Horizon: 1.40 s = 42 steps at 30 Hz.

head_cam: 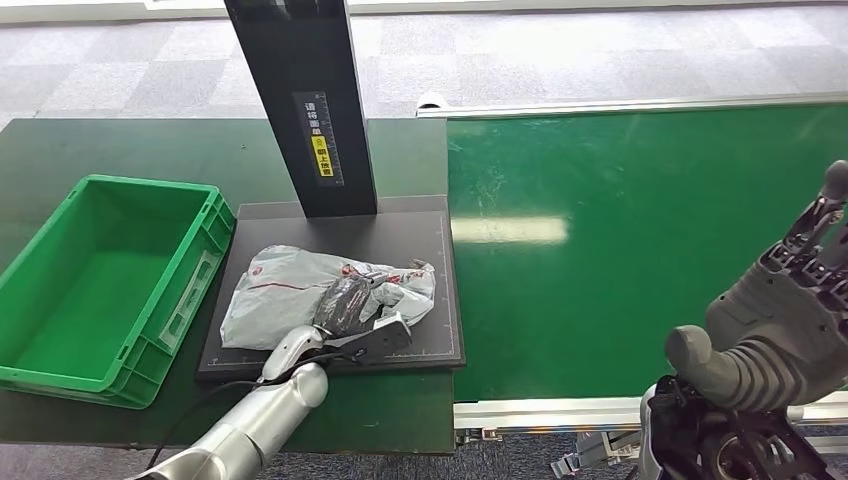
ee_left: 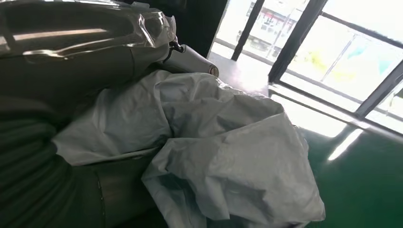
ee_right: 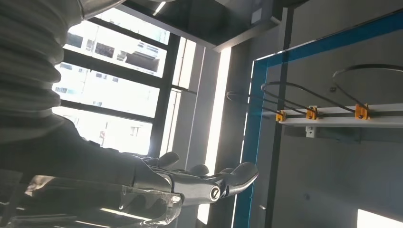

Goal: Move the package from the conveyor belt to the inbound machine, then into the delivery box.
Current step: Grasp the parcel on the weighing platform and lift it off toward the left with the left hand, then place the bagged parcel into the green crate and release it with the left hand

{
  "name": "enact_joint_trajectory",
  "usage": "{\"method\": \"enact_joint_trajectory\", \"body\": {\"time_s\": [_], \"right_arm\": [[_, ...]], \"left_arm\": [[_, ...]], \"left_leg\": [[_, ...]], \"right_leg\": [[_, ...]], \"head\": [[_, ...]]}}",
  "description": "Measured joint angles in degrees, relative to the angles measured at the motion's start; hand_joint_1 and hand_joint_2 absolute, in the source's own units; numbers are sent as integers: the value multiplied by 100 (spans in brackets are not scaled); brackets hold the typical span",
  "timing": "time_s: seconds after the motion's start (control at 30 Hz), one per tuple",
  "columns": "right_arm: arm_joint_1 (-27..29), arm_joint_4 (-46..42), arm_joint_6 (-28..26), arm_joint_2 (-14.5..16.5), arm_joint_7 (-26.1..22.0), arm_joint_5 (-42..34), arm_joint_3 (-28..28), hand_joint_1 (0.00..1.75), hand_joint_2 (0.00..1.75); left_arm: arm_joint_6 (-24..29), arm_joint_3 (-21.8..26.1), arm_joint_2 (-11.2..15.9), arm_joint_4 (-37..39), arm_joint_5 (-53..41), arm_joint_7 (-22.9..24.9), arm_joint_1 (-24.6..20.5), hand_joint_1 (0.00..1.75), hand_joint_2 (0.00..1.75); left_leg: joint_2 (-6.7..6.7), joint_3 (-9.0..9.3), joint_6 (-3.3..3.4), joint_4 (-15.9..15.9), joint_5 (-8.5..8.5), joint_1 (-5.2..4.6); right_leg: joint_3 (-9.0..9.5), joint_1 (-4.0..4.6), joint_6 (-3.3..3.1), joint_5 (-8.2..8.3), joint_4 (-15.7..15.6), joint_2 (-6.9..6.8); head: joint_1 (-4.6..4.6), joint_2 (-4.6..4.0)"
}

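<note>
The package [head_cam: 275,295], a crumpled grey plastic mail bag with red print, lies on the black platform of the inbound machine [head_cam: 410,235]. My left hand [head_cam: 350,305] lies on the bag's right part, its dark fingers curled over the bunched plastic and gripping it. In the left wrist view the grey bag [ee_left: 228,156] bulges out from between my left hand's thumb and fingers [ee_left: 57,57]. My right hand [head_cam: 785,320] is raised at the near right over the conveyor belt's edge, fingers apart, holding nothing. In the right wrist view, my right hand's fingers [ee_right: 204,183] stretch into open air.
The green conveyor belt [head_cam: 640,240] runs to the right of the platform. A green delivery box [head_cam: 190,290] stands open on the dark table, left of the platform. The machine's black column [head_cam: 300,100] rises behind the package.
</note>
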Motion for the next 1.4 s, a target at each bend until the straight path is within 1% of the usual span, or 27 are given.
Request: {"method": "enact_joint_trajectory", "body": {"time_s": [0.1,0.17,0.23,0.3,0.33,0.43,0.57,0.67,0.8,0.9,1.1,1.4], "right_arm": [[25,1,-68,-3,27,-43,-9,0,175],[43,37,-92,-4,167,-191,-10,0,175],[59,208,-113,-6,334,-341,14,0,175],[77,516,-187,-10,412,-390,103,0,175],[90,686,-244,-13,435,-406,167,0,175],[191,1217,-393,-33,497,-491,343,0,175],[525,1818,-337,-71,603,-555,557,0,175],[736,2194,-250,-80,701,-512,775,0,175],[939,2570,-234,-78,752,-492,1059,0,175],[1018,2721,-233,-78,752,-493,1180,0,175],[1059,2877,-232,-78,752,-494,1287,0,175],[1060,2986,-233,-76,751,-494,1330,0,175]], "left_arm": [[142,50,-18,-619,534,-520,238,175,175],[530,41,41,-1513,972,-757,483,175,175],[1068,32,219,-2738,1335,-696,670,175,175],[1330,95,442,-3764,1545,-520,727,175,175],[1398,154,540,-4098,1650,-540,743,175,175],[1670,323,759,-4683,1982,-908,798,175,175],[1801,717,929,-5024,2399,-1395,900,175,175],[1807,1254,993,-5155,2368,-1687,968,175,175],[1808,2074,997,-5293,1927,-1804,985,175,175],[1808,2428,1000,-5333,1887,-1811,986,175,175],[1808,2712,1000,-5364,1878,-1820,991,175,175],[1808,2826,999,-5365,1872,-1826,993,175,175]], "left_leg": [[1,-8,0,0,0,0],[8,-18,0,0,0,2],[16,-24,-1,-1,-1,4],[13,-23,-2,-2,-1,6],[10,-22,-3,-2,0,7],[3,-22,-5,-2,1,13],[1,-25,-5,-3,1,14],[2,-28,-7,-3,0,14],[3,-30,-8,-3,-1,14],[2,-30,-8,-3,-1,14],[2,-30,-8,-3,-1,13],[2,-30,-8,-3,-1,13]], "right_leg": [[-6,0,0,0,1,0],[-13,2,-1,1,3,5],[-20,5,-2,1,4,9],[-22,6,-4,0,4,8],[-22,8,-6,-1,4,6],[-20,14,-8,-3,5,1],[-20,15,-8,-3,6,0],[-27,15,-10,-5,6,1],[-31,15,-15,-9,6,1],[-31,15,-15,-9,6,1],[-30,14,-15,-9,6,1],[-32,15,-15,-9,6,1]], "head": [[1,0],[1,0],[-1,0],[-2,0],[-2,-1],[0,0],[1,-1],[0,-1],[1,0],[1,0],[2,0],[1,0]]}}
